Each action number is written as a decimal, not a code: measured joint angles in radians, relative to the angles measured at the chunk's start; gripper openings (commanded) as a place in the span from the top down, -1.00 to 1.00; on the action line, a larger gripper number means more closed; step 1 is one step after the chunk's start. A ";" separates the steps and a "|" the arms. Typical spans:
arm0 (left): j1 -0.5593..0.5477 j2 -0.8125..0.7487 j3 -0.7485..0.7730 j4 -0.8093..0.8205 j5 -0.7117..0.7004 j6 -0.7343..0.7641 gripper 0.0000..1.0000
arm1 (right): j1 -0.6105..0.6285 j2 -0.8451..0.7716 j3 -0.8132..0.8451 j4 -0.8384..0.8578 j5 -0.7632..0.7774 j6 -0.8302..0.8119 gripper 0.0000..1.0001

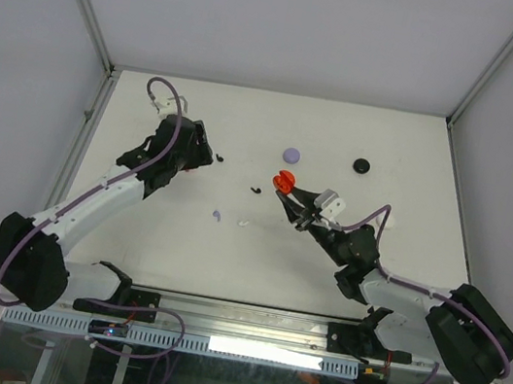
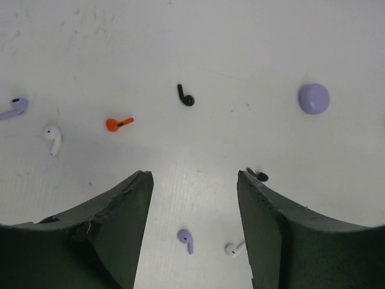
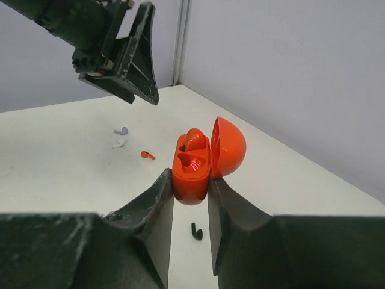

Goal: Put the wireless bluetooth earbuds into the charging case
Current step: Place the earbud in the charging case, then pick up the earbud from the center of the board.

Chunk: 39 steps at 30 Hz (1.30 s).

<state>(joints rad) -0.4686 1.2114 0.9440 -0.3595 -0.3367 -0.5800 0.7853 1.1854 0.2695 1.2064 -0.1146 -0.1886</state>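
My right gripper (image 3: 190, 179) is shut on the orange-red charging case (image 3: 191, 168), held off the table with its lid open. One orange earbud (image 3: 194, 139) sits in the far slot. In the top view that case (image 1: 284, 181) is at mid-table. A loose orange earbud (image 3: 147, 155) lies on the table, beyond it lilac (image 3: 122, 130) and white (image 3: 119, 144) ones. A black earbud (image 3: 196, 231) lies under the case. My left gripper (image 2: 195, 177) hangs open and empty above the table; a lilac earbud (image 2: 186, 239) and a white one (image 2: 233, 248) show between its fingers.
A lilac round case (image 1: 291, 155) and a black round case (image 1: 363, 166) sit shut at the back of the table. Another black earbud (image 1: 220, 157) lies by the left gripper (image 1: 205, 156). Enclosure walls and posts ring the white table (image 1: 407, 237).
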 measured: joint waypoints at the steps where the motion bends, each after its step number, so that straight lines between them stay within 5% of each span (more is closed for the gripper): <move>1: 0.015 0.025 0.002 0.000 0.009 0.006 -0.21 | 0.000 -0.002 -0.003 -0.003 0.000 0.000 1.00; 18: 0.195 0.571 0.232 -0.008 0.134 0.121 -0.20 | 0.000 -0.022 -0.039 -0.046 0.006 -0.023 1.00; 39: 0.193 0.694 0.303 -0.066 0.215 0.179 -0.06 | 0.000 -0.009 -0.039 -0.044 0.006 -0.027 1.00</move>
<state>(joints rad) -0.2752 1.9053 1.2465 -0.4259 -0.1219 -0.4015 0.7853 1.1763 0.2302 1.1622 -0.1081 -0.2161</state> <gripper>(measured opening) 0.543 0.277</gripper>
